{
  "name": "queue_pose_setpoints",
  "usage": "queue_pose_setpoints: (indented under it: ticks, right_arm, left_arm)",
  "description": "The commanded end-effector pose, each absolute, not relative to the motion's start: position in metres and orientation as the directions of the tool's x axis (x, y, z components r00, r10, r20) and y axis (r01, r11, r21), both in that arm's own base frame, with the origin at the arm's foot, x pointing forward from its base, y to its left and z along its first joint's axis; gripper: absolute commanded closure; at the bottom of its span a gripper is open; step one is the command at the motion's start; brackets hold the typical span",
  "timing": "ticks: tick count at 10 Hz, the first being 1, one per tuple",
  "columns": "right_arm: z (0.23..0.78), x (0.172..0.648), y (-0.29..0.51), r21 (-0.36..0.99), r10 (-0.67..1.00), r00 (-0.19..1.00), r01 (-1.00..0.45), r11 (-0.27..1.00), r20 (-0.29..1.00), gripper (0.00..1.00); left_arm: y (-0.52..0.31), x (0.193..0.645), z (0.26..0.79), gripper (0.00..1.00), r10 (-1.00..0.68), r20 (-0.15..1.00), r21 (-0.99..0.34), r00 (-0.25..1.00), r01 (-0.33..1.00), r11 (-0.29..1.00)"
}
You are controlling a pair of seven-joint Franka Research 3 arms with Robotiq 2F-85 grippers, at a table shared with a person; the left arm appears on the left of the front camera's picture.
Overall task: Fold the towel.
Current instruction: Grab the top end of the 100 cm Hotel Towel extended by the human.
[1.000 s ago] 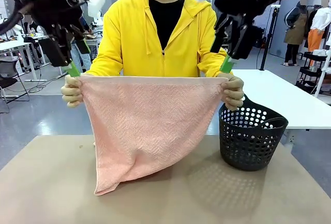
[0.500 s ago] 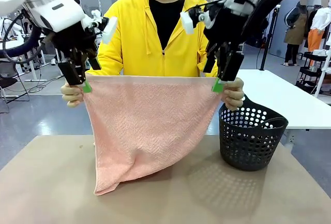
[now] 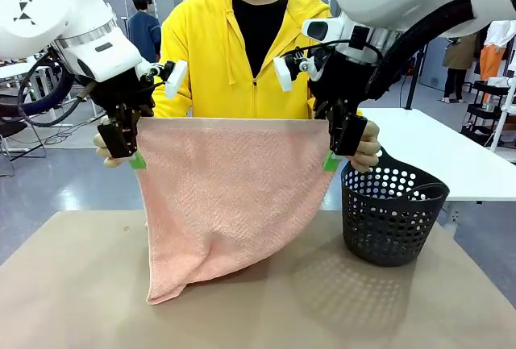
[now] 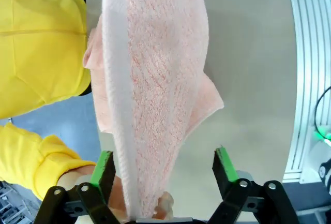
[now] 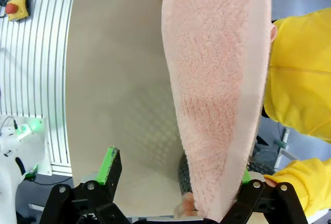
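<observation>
A person in a yellow hoodie holds the salmon-pink towel [image 3: 230, 188] stretched out by its two top corners, with its lower tip resting on the table. My left gripper [image 3: 135, 158] is at the towel's top left corner, beside the person's hand [image 3: 105, 149]. In the left wrist view the left gripper [image 4: 164, 166] stands open with the towel [image 4: 155, 79] hanging between its fingers, close to one green pad [image 4: 105, 166]. My right gripper [image 3: 330, 160] is at the top right corner. It is open [image 5: 178, 169] too, and the towel [image 5: 217, 79] covers most of its far finger.
A black perforated basket [image 3: 391, 216] stands on the tan table [image 3: 81, 284] at the right, just below my right gripper. The person's other hand [image 3: 367, 143] grips the towel behind that gripper. A white table [image 3: 451, 155] stands farther back right.
Both grippers have come down and inward from above the person's hands, and now straddle the towel's top corners. The towel and the person's hands have stayed put.
</observation>
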State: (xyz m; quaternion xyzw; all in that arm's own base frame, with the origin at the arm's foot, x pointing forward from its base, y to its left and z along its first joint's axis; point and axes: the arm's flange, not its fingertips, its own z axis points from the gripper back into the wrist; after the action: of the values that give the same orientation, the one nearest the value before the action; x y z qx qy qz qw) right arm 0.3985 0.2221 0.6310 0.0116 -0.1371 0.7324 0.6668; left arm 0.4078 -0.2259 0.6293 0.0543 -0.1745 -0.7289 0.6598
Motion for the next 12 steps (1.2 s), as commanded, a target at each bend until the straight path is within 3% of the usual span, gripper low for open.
queue_pose_setpoints:
  ticks: [1, 2, 3, 5, 6, 8, 12]
  right_arm:
    - [0.6295, 0.3953, 0.2246, -0.205, 0.973, -0.105, -0.977, -0.062, 0.206, 0.57]
    - [0.6309, 0.3958, 0.2237, -0.21, 0.973, -0.101, -0.976, -0.057, 0.205, 0.6]
    - [0.6305, 0.3961, 0.2242, -0.208, 0.973, -0.102, -0.976, -0.058, 0.205, 1.0]
    - [0.6295, 0.3976, 0.2261, -0.204, 0.974, -0.103, -0.977, -0.061, 0.202, 1.0]
    - [0.6305, 0.3986, 0.2263, -0.207, 0.974, -0.101, -0.977, -0.058, 0.205, 0.86]
    - [0.6322, 0.4002, 0.225, -0.211, 0.973, -0.097, -0.976, -0.052, 0.208, 1.0]
    - [0.632, 0.4031, 0.2232, -0.21, 0.973, -0.094, -0.977, -0.049, 0.211, 1.0]
  left_arm:
    - [-0.2242, 0.4069, 0.6296, 0.6, -0.971, 0.197, 0.338, -0.136, 0.939, -0.063]
    - [-0.2236, 0.4056, 0.6326, 0.89, -0.968, 0.208, 0.34, -0.14, 0.938, -0.062]
    - [-0.2236, 0.4048, 0.6332, 1.0, -0.969, 0.205, 0.338, -0.138, 0.939, -0.062]
    - [-0.2246, 0.4043, 0.6336, 1.0, -0.97, 0.208, 0.329, -0.129, 0.943, -0.055]
    - [-0.2262, 0.4041, 0.6348, 0.98, -0.97, 0.206, 0.325, -0.128, 0.944, -0.055]
    - [-0.2281, 0.4038, 0.6364, 1.0, -0.971, 0.2, 0.324, -0.13, 0.944, -0.06]
    - [-0.2269, 0.406, 0.6363, 1.0, -0.974, 0.195, 0.318, -0.118, 0.947, -0.051]
